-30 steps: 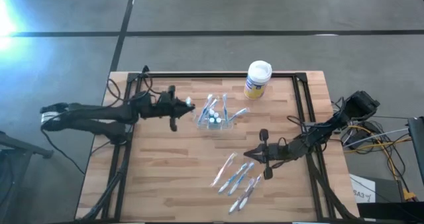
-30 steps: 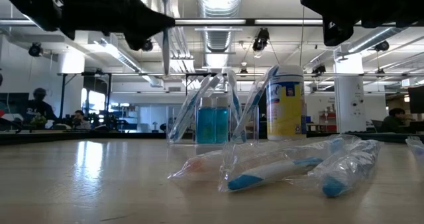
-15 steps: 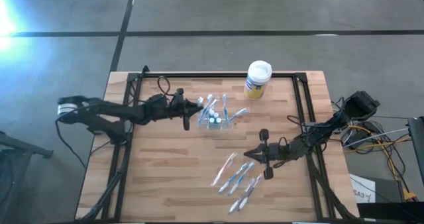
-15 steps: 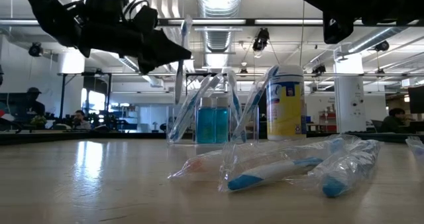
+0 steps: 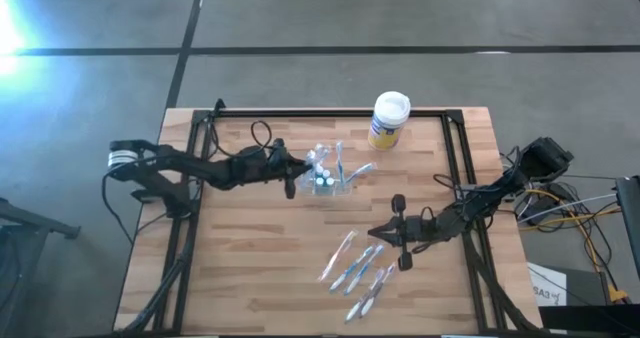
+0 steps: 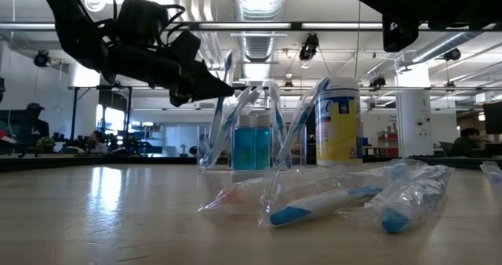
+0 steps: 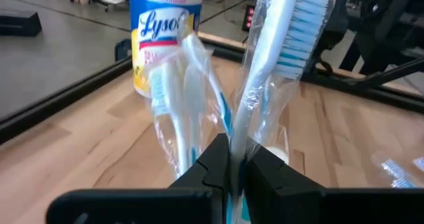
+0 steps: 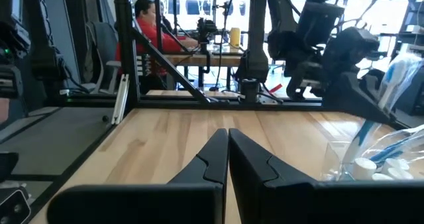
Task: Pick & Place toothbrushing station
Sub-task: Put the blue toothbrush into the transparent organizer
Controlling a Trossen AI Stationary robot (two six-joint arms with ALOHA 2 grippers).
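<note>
The toothbrushing station [image 5: 327, 177], a clear holder with blue bottles and wrapped toothbrushes leaning in it, stands on the wood at mid-table and also shows in the low view [image 6: 252, 146]. My left gripper [image 5: 298, 169] is at its left edge, shut on a wrapped white-and-blue toothbrush [image 7: 281, 45] that stands bristles up [image 6: 227, 65]. My right gripper [image 5: 373, 234] hovers shut and empty to the right, above the loose toothbrushes; its closed fingers show in its wrist view [image 8: 227, 148]. My left gripper pinches the toothbrush's wrapped handle [image 7: 236, 151] between its two fingers, well below the bristle head. The fingers come nearly level from the table's left and lie across the brush. The brush stands almost upright; whether its lower end touches the holder, I cannot tell.
Several wrapped toothbrushes [image 5: 357, 272] lie on the table in front of the holder, near in the low view [image 6: 329, 198]. A yellow white-lidded canister [image 5: 389, 120] stands at the far edge behind the holder. Black frame rails [image 5: 190, 218] run along both table sides.
My left gripper has gone toward the table's right and down, up to the holder's left edge, tipping a little more downward. It stays shut on the toothbrush, which has come along upright. The right arm has kept still.
</note>
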